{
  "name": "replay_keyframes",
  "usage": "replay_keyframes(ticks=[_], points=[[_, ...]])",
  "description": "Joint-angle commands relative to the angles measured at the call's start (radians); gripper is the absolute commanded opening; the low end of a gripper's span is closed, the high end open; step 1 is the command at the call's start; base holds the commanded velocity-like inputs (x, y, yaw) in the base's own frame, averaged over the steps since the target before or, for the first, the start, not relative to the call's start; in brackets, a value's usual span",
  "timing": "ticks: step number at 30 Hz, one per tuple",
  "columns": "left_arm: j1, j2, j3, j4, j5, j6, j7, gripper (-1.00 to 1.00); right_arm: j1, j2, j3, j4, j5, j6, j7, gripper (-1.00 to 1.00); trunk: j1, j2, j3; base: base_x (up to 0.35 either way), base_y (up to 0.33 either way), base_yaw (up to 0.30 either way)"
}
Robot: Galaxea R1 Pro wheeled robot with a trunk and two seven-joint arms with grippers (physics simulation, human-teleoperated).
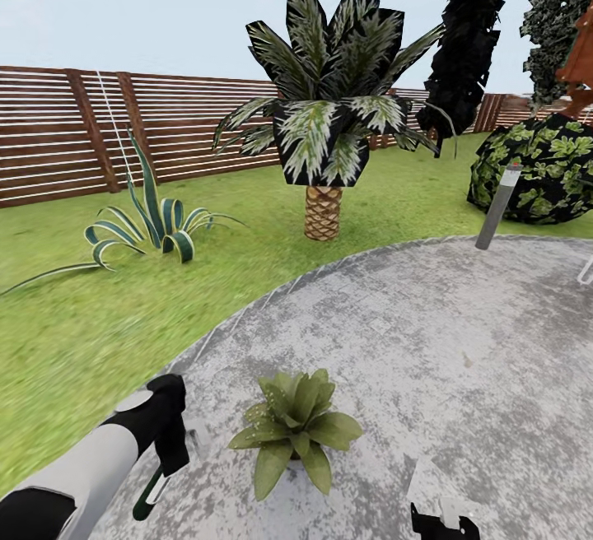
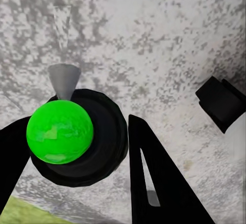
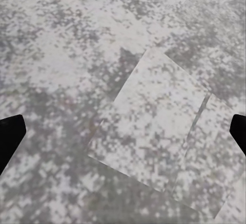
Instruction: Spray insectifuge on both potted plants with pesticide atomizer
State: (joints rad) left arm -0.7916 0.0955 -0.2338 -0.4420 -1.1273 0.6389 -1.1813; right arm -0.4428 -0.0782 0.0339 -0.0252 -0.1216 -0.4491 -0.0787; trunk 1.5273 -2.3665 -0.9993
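One potted plant, a low rosette of broad speckled green leaves, stands on the round grey patio near the front; its pot is hidden under the leaves. The second potted plant is out of view. My left gripper hangs just left of the plant, shut on the pesticide atomizer. In the left wrist view the atomizer is a black round body with a bright green ball and a grey cone nozzle, held between the fingers of the left gripper. My right gripper is open over bare paving, its fingertips wide apart.
Lawn borders the patio on the left. A striped agave and a palm stand before the slatted fence. A leafy bush and a grey post are at the right. A pale square slab lies under the right gripper.
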Motion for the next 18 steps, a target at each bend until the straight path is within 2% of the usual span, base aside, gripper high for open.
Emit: replay_keyframes(ticks=[1, 7, 13, 18], points=[[0.000, -0.002, -0.003, -0.003, -0.001, 0.009, -0.007, -1.00, -0.001, 0.000, 0.004, 0.000, -0.009, -0.003, 0.000, 1.00, 0.000, 0.000, -0.001, 0.000, 0.000, 0.000], [0.000, -0.009, -0.004, -0.002, 0.001, 0.010, -0.007, -1.00, -0.001, 0.000, 0.004, -0.001, -0.009, -0.003, 0.000, 1.00, 0.000, 0.000, -0.001, 0.141, 0.000, 0.000], [0.012, -0.009, -0.004, -0.001, 0.000, 0.011, -0.005, -1.00, -0.001, 0.001, 0.004, -0.001, -0.009, -0.003, 0.000, 1.00, 0.000, 0.000, -0.001, 0.026, 0.000, 0.006], [0.014, -0.010, -0.004, -0.001, 0.001, 0.013, -0.004, -1.00, -0.001, 0.001, 0.004, -0.001, -0.009, -0.003, 0.000, 1.00, 0.000, 0.000, -0.001, 0.000, 0.000, 0.211]])
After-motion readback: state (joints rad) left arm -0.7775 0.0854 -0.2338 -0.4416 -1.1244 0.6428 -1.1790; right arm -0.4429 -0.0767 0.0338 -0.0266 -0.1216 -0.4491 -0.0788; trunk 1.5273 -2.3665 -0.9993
